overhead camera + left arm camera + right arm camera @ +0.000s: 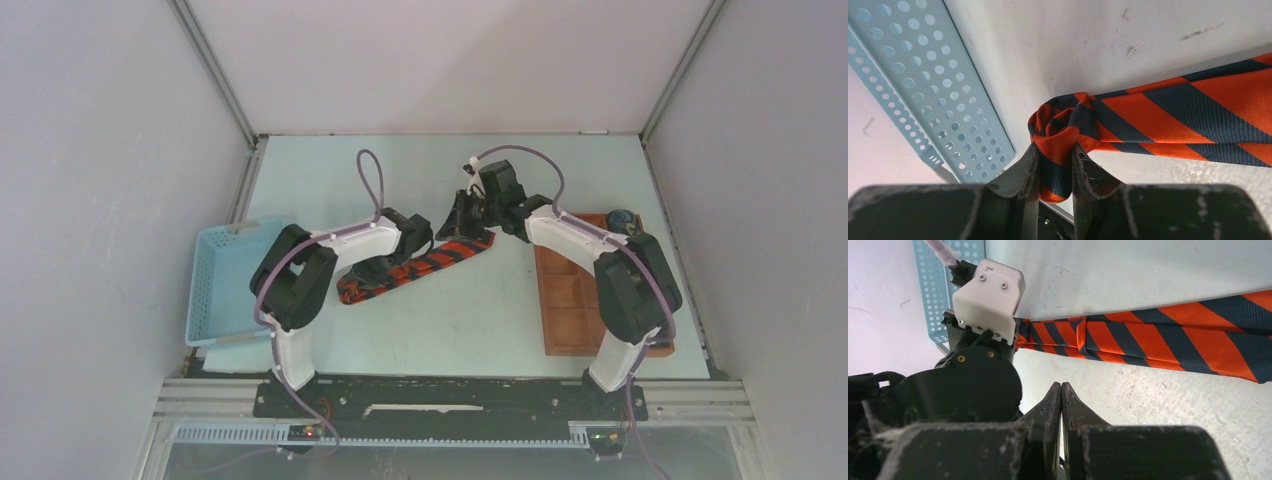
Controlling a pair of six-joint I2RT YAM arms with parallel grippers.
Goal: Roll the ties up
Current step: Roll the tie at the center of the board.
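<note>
The striped tie (430, 262) is laid out across the middle of the table (450, 340), in between the light blue basket (225, 285) and the brown tray (570, 300). Its left end is curled into a small roll (1060, 127), and that roll is pinched by the left gripper (1055, 150), whose fingers are held just a bit apart by the fabric. The rest is stretched flat off to the right. The right gripper (1061, 390) is seen squeezed fully closed with nothing caught in it, hung near the tie's wide end.
</note>
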